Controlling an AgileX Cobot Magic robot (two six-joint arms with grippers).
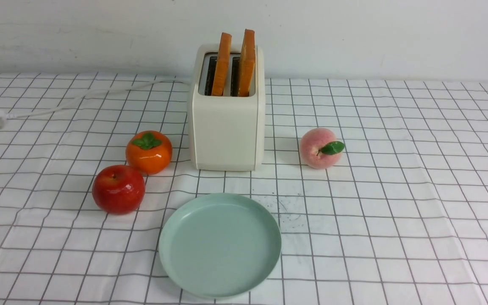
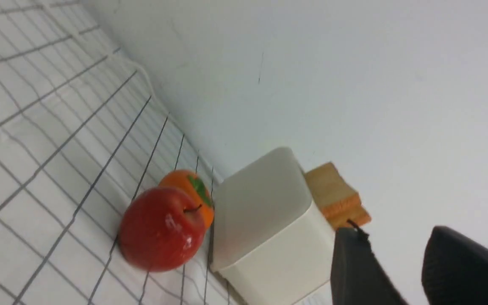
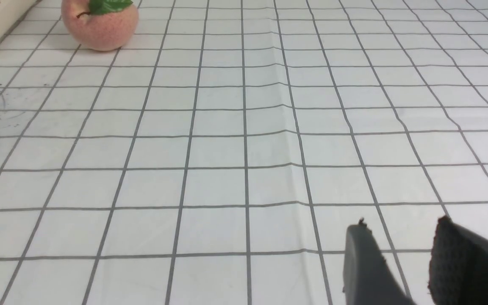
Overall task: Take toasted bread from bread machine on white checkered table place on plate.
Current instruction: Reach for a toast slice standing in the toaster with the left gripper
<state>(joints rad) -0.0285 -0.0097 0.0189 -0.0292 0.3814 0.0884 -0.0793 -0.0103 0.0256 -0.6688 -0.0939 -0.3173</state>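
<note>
Two slices of toast [image 1: 221,63] stand upright in the slots of the toaster [image 1: 227,127] at the far middle of the checked table [image 1: 396,190]. They stick up well above its top, likely so that jaws can pinch them from above. The green plate [image 1: 220,245] lies bare on the near side of the toaster, which should keep the carry short. An apple [image 1: 118,189] and a persimmon [image 1: 148,151] sit to the left and a peach [image 1: 318,148] to the right, off that path. The left gripper [image 2: 396,254] and the right gripper [image 3: 400,241] both have parted jaws with nothing between them.
</note>
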